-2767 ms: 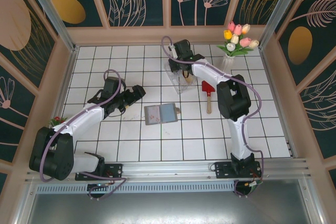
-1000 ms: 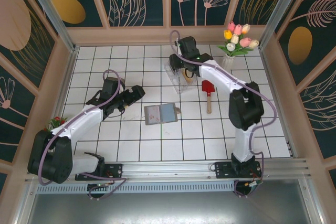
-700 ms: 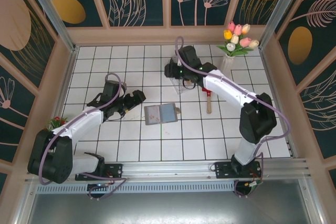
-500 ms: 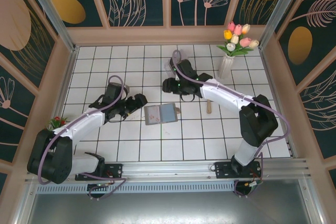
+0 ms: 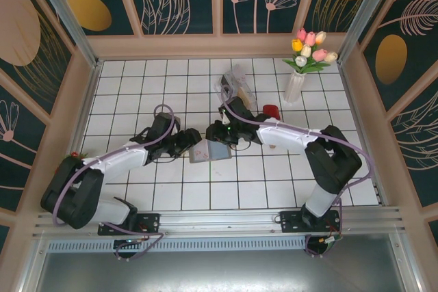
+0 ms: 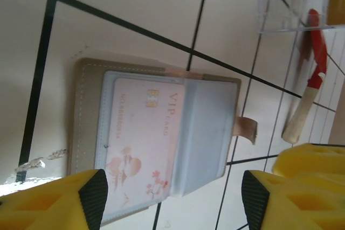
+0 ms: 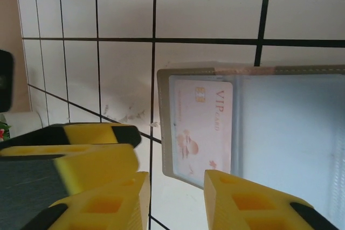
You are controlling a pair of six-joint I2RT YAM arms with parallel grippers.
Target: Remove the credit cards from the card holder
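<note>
Card holder (image 6: 156, 144) not yet between left fingers (image 6: 54, 200)

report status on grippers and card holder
Left gripper open beside card holder. Right gripper open over it. Holder unfolded flat, card in pocket. Scoop lies apart.

Top view: the right gripper (image 5: 215, 138) covers the holder (image 5: 205, 154) at its 1 o'clock corner.

Left wrist view: a finger (image 6: 54, 203) of the left gripper (image 6: 172, 200) hides the holder's 7 o'clock corner. The clear box (image 6: 291, 4) is cut off at 1 o'clock.

Right wrist view: the holder runs off the frame at 3 o'clock. The small print on the card (image 7: 202, 133) is too blurred to read, and a finger hides its 5 o'clock corner.
</note>
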